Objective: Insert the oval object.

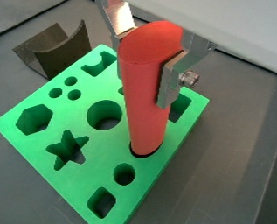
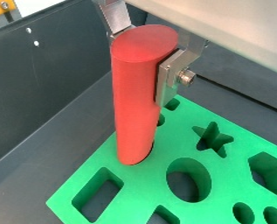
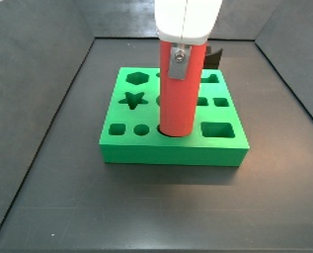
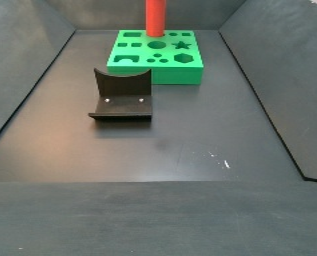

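Insertion looks barely begun: the gripper (image 1: pixel 150 54), clamped on the upper part of the oval object (image 1: pixel 145 87), holds it upright over the green block (image 3: pixel 172 146) with its lower end just entering a hole, most of its length left to sink.

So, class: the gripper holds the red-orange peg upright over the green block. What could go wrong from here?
1. The oval object stands with its lower end at a hole in the green block, and most of its length is above. If its oval is turned off the hole's, it may jam.
2. The gripper grips only near the top, so a sideways push could tilt the peg between the fingers.
3. Pressing hard might shift the block.
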You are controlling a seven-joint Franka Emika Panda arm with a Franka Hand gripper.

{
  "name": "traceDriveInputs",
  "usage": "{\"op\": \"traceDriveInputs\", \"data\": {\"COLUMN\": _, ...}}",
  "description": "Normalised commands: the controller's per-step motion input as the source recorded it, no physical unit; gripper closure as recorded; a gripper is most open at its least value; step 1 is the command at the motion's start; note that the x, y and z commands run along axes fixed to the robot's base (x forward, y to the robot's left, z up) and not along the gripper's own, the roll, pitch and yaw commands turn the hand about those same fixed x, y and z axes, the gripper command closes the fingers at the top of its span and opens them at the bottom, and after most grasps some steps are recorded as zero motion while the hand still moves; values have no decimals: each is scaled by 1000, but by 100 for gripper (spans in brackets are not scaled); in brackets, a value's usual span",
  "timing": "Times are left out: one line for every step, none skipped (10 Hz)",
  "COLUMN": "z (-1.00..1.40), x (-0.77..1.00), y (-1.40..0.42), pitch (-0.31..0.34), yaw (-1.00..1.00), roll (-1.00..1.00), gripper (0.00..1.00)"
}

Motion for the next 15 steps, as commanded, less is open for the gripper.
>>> {"op": "traceDriveInputs", "data": {"z": -157, "x": 0, "y": 0, "pitch": 16, "yaw": 0, "roll": 1, "gripper": 100}}
{"op": "traceDriveInputs", "data": {"z": -123, "x": 0, "y": 0, "pitch": 31, "yaw": 0, "roll": 11, "gripper": 100}}
{"op": "traceDriveInputs", "data": {"z": -106, "x": 0, "y": 0, "pitch": 34, "yaw": -20, "roll": 14, "gripper": 100}}
{"op": "traceDriveInputs", "data": {"z": -106, "x": -26, "y": 0, "pitch": 41, "yaw": -51, "roll": 39, "gripper": 100}}
{"op": "traceDriveInputs", "data": {"z": -100, "x": -74, "y": 0, "pitch": 61, "yaw": -103, "roll": 91, "gripper": 100}}
{"op": "traceDriveInputs", "data": {"z": -97, "x": -97, "y": 0, "pitch": 74, "yaw": -126, "roll": 119, "gripper": 100}}
{"op": "traceDriveInputs", "data": {"z": -120, "x": -146, "y": 0, "pitch": 27, "yaw": -71, "roll": 41, "gripper": 100}}
{"op": "traceDriveInputs", "data": {"z": -169, "x": -217, "y": 0, "pitch": 0, "yaw": 0, "roll": 0, "gripper": 100}}
{"op": "traceDriveInputs", "data": {"z": -180, "x": -217, "y": 0, "pitch": 0, "yaw": 0, "roll": 0, "gripper": 100}}
{"op": "traceDriveInputs", "data": {"z": -174, "x": 0, "y": 0, "pitch": 0, "yaw": 0, "roll": 0, "gripper": 100}}
{"op": "traceDriveInputs", "data": {"z": -154, "x": 97, "y": 0, "pitch": 59, "yaw": 0, "roll": 20, "gripper": 100}}
{"op": "traceDriveInputs", "data": {"z": -126, "x": 166, "y": 0, "pitch": 107, "yaw": 0, "roll": 93, "gripper": 100}}
{"op": "traceDriveInputs", "data": {"z": -106, "x": 246, "y": 0, "pitch": 19, "yaw": -29, "roll": 14, "gripper": 100}}
{"op": "traceDriveInputs", "data": {"z": -240, "x": 263, "y": 0, "pitch": -26, "yaw": -83, "roll": 0, "gripper": 100}}
{"op": "traceDriveInputs", "data": {"z": -237, "x": 177, "y": 14, "pitch": -81, "yaw": -23, "roll": -4, "gripper": 100}}
